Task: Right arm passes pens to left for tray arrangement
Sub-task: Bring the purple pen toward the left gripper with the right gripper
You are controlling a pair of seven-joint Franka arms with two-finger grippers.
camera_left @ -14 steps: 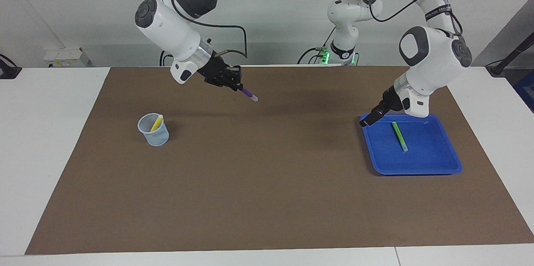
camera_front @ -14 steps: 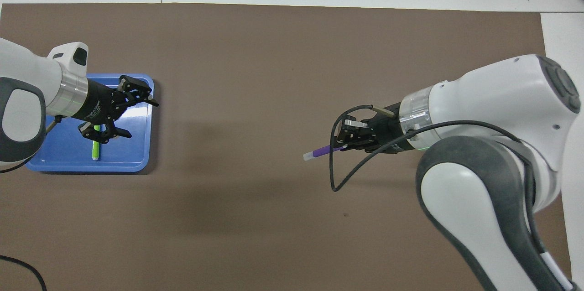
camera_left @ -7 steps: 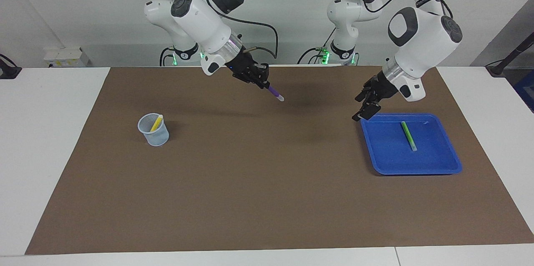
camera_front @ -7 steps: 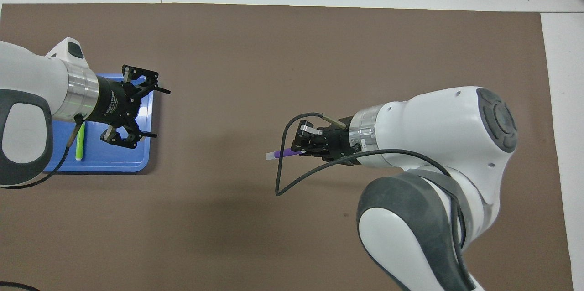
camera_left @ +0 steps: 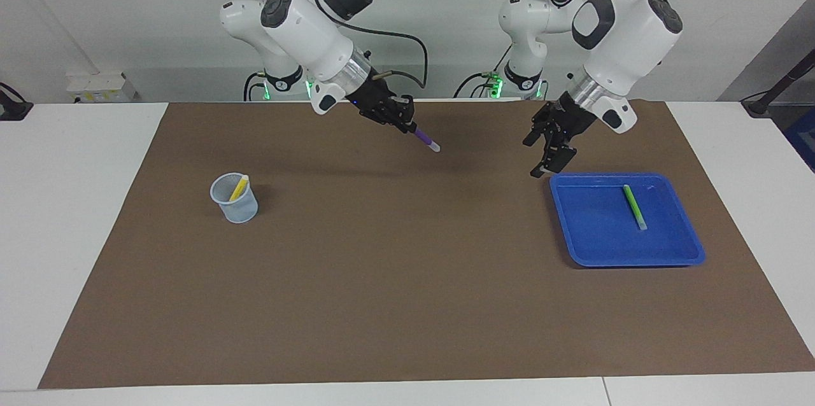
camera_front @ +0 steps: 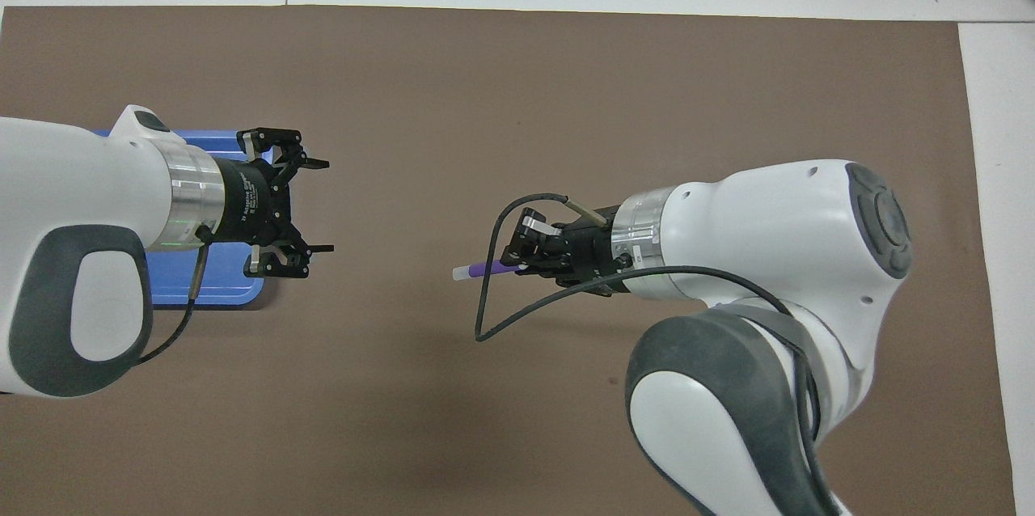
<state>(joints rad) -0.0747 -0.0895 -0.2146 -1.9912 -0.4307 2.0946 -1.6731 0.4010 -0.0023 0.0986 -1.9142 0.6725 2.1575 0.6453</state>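
Progress: one pen of three is delivered. The green pen [camera_left: 634, 207] lies flat in the blue tray [camera_left: 675, 258]. The purple pen [camera_left: 425, 140] is in transit, pinched at its back end by the right end effector [camera_left: 403, 123], whose fingers are pressed together on it; it hangs in the air over the brown mat [camera_left: 407, 304], well apart from the tray, pale tip pointing toward the tray. The yellow pen [camera_left: 239, 188] stands in the small clear cup [camera_left: 234, 198], far from the tray toward the right arm's end of the bench, untouched.

The left end effector [camera_left: 547, 145] is spread wide and empty, over the mat just beside the tray's corner nearest the robots.

Change against the earlier frames: the left end effector has lifted off the tray and swung toward the purple pen; the right end effector has carried that pen closer to the tray. Handover not yet made; two pens remain.
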